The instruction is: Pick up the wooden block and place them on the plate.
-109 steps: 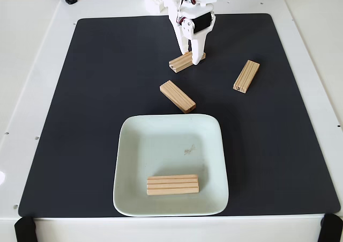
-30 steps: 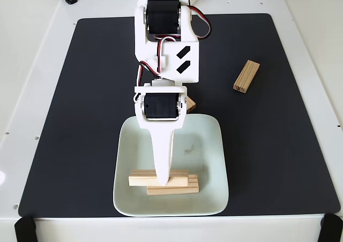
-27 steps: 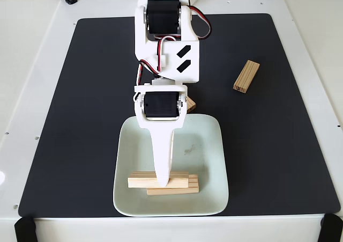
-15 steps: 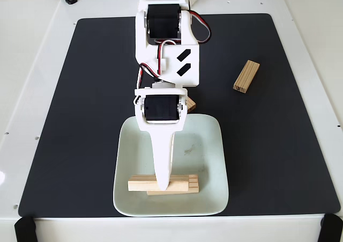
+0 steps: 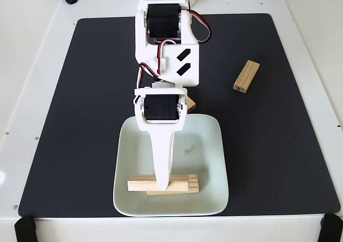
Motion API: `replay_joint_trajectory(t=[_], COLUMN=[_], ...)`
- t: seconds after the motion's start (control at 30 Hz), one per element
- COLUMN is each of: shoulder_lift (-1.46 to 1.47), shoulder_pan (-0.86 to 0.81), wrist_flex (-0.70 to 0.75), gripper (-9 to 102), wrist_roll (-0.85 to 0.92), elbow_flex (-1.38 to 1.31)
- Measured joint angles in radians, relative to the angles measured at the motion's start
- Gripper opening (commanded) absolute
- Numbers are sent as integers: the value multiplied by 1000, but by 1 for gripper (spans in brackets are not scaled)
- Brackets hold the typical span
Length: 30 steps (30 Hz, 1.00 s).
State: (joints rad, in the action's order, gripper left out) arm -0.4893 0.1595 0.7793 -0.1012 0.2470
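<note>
The pale square plate (image 5: 210,145) lies at the front of the mat. My white arm reaches over it, and my gripper (image 5: 162,187) points down at the plate's front part. It is shut across the middle of a wooden block (image 5: 140,183), which lies crosswise, low over the plate. That block overlaps a second wooden block (image 5: 193,187) resting on the plate. A third block (image 5: 246,76) lies on the mat at the right. A corner of another block (image 5: 191,105) peeks out from behind the arm, just beyond the plate's far rim.
A black mat (image 5: 75,118) covers most of the white table (image 5: 27,65). The arm's base stands at the far edge. Black clamps sit at the table's front corners (image 5: 24,228).
The gripper took a block from the far mat and carried it over the plate. Then the block sank slightly; it has since held still.
</note>
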Motion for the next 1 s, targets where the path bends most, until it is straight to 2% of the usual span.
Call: replay_joint_trajectory(t=[0.23, 0.47, 0.6, 0.87, 1.0], shoulder_lift=[0, 0, 0, 0, 0], shoulder_pan=[0, 0, 0, 0, 0], wrist_flex=[0, 21, 49, 51, 54], gripper=[3, 28, 36, 35, 26], wrist_roll=[0, 0, 0, 0, 0], elbow_flex=[0, 0, 6, 8, 9])
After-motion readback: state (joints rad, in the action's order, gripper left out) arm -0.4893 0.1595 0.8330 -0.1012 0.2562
